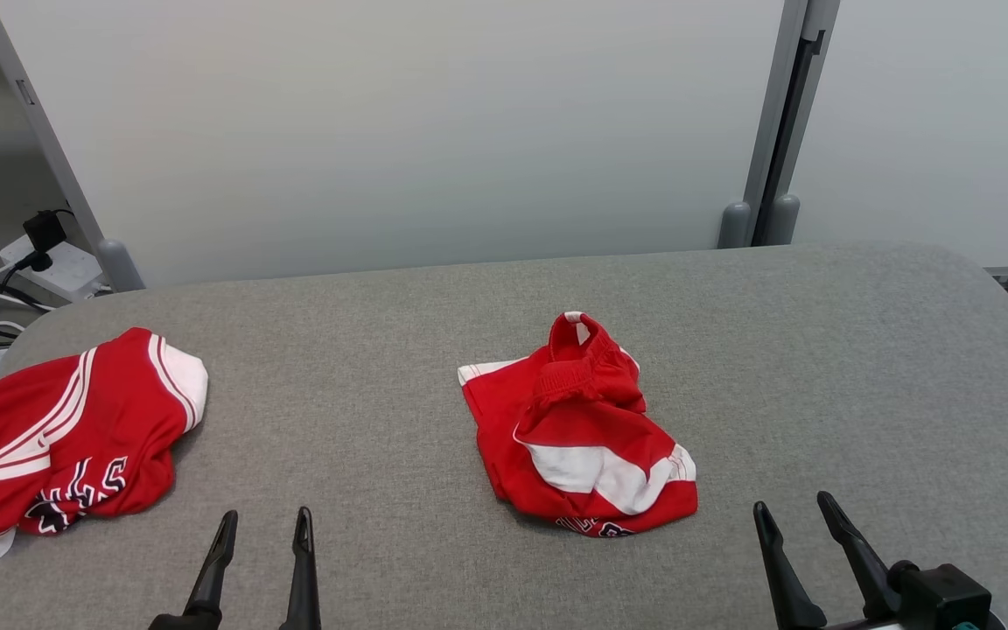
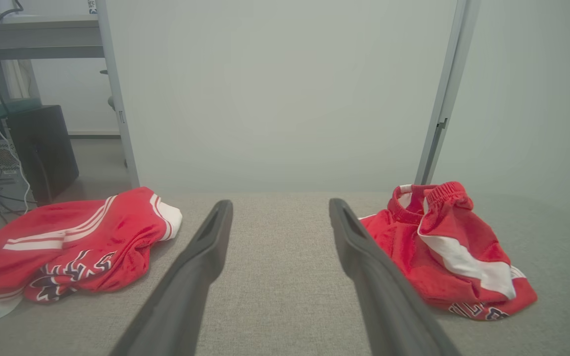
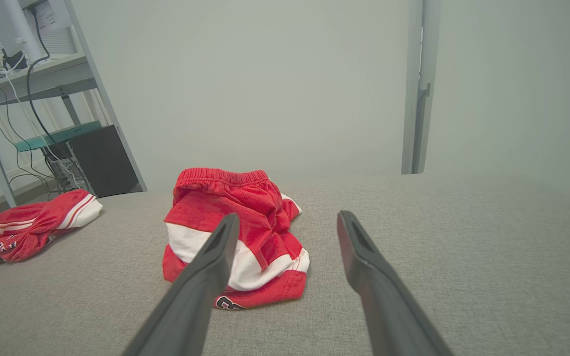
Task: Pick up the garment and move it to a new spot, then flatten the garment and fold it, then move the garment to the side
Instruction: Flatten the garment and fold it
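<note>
Ctr of head view: shorts point(image 1: 578, 429), bright red, red elastic waistband, broad white curved panel; dark lettering w/ white outline along hem at 6 o'clock.
9 o'clock: 2nd garment point(image 1: 66, 437), red, white stripes in pairs, white end band w/ thin red lines, navy-black letters edged white.
Table cover point(image 1: 381, 367): mid-grey woven, faintly heathered.
12 o'clock: partition panels point(image 1: 425, 131) plain pale grey-white; post point(image 1: 771, 131) darker grey.
Left gripper point(image 1: 265, 516) & right gripper point(image 1: 791, 503): matte black.
10 o'clock: power strip point(image 1: 58, 267) white, black plug.
</note>
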Robot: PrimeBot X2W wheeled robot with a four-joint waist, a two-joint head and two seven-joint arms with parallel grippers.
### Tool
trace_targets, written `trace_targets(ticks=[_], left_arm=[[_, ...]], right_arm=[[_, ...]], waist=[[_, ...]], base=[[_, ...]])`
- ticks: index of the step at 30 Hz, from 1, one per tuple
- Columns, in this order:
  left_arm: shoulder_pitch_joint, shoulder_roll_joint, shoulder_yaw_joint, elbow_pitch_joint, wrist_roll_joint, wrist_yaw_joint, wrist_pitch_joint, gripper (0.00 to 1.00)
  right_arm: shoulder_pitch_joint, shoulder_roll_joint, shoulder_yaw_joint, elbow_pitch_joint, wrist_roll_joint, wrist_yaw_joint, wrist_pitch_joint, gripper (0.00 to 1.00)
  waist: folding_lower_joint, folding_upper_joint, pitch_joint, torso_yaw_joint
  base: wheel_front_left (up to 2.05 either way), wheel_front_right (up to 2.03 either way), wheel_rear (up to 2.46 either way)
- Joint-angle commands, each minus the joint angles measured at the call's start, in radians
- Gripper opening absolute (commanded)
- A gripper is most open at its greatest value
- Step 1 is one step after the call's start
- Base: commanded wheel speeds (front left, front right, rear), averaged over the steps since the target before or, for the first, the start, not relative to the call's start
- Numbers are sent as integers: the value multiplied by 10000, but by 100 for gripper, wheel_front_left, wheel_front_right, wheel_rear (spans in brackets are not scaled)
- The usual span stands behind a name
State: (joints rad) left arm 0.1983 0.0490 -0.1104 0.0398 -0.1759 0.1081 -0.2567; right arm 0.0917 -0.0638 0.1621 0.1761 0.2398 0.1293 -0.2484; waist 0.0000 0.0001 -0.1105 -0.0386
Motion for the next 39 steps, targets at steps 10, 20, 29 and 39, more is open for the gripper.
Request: trace_targets(ticks=[10,20,29,39], left_arm=[[-1026,13,96,119,-40,-137,-51,100],[-2668,13,-290,1637,151,-793,-51,100],[-4598,12,-910,3787,305,-1121,-51,100],[-6242,12,-1727,6070,-8,-521,-51,100]], right_arm=[[-391,-95,331,-118,108,14,-134,100],[-751,-228,698,-33,184,14,-134,100],[-1099,-504,1004,1,291,14,-134,100],[-1364,-594,1152,-17,410,14,-134,100]], waist=[[0,-1,161,-86],[0,-1,614,-456],[0,-1,1034,-1178],[0,-1,1518,-1821]], base=[[0,0,0],[0,0,0],[0,0,0],[0,0,0]])
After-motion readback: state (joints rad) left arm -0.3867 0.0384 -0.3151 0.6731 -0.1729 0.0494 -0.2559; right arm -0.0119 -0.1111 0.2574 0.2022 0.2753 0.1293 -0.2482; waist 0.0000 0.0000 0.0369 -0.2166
